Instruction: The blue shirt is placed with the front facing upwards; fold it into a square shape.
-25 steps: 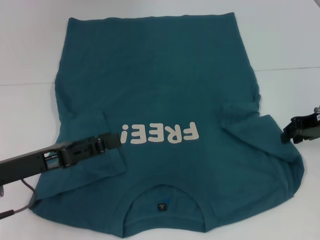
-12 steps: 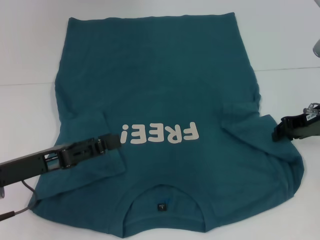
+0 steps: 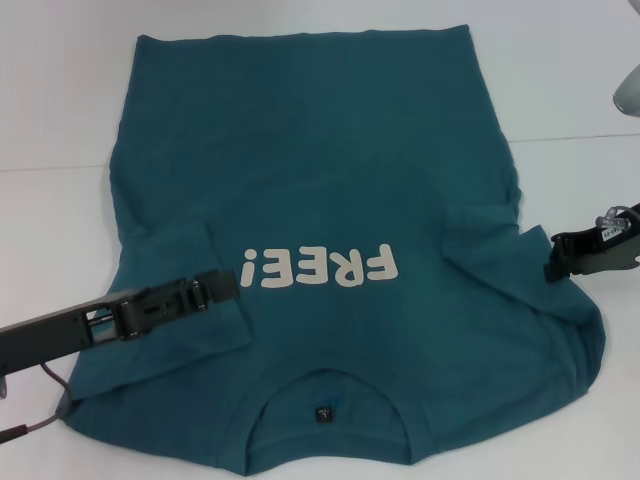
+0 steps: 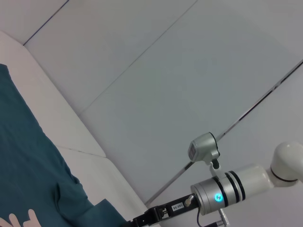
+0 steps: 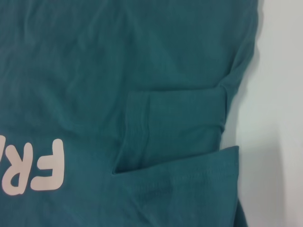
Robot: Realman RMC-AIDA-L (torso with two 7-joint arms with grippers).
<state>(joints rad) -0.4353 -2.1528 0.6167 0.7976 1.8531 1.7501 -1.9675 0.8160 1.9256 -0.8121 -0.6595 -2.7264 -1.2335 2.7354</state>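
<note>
Since a second ago my right gripper (image 3: 557,258) has slid inward from the table edge toward the blue shirt (image 3: 320,150), while the left one has barely shifted.

The blue shirt lies flat and face up on the white table (image 3: 60,100), collar (image 3: 325,385) nearest the robot, its cream "FREE!" print (image 3: 318,267) reading upside down from the head camera. Both sleeves are already folded inward over the body; the right sleeve (image 5: 175,127) shows as a doubled flap just beside the print in the right wrist view.

My left gripper (image 3: 222,284) rests low over the folded left sleeve, its tip just short of the print's exclamation mark; I cannot tell whether its claw is released or clenched. The right gripper hovers at the shirt's right edge, beside the folded sleeve, and its claw state is likewise hidden from me.

The risk, as I judge it: a pinch at that edge could catch only the top layer, so the sleeve unfolds when lifted. Dragging the left arm across the cloth could bunch it and spoil the square.
</note>
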